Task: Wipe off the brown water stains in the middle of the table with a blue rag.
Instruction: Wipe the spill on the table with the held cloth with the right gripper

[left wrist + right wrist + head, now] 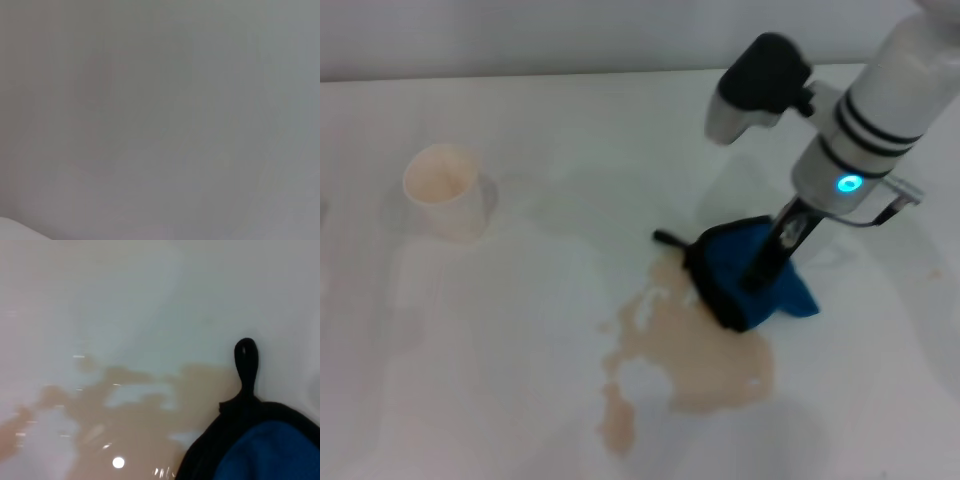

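In the head view, the right arm reaches down from the upper right of the frame, and the right gripper [775, 262] presses the blue rag [745, 275] onto the table [520, 380] just right of centre. Its dark fingers [782, 243] are clamped on the cloth, which bunches up around them, black edging turned toward the lower left and a short black loop pointing to the left. A blue corner of the cloth sticks out to the lower right of the gripper.

The brown water stains [695, 365] spread from the rag's lower left edge down toward the lower centre of the frame, a light tan puddle with lobed edges and a white gap inside it. The rag touches the puddle's upper right edge.

An off-white paper cup [445, 190] stands upright in the upper left of the head view, well apart from the puddle.

The right wrist view shows the rag [265, 450] at the lower right, its black loop [246, 365] lying on the white surface, and the tan puddle [135, 420] across the lower half.

The left gripper shows in no view; the left wrist view gives only a plain grey blur.
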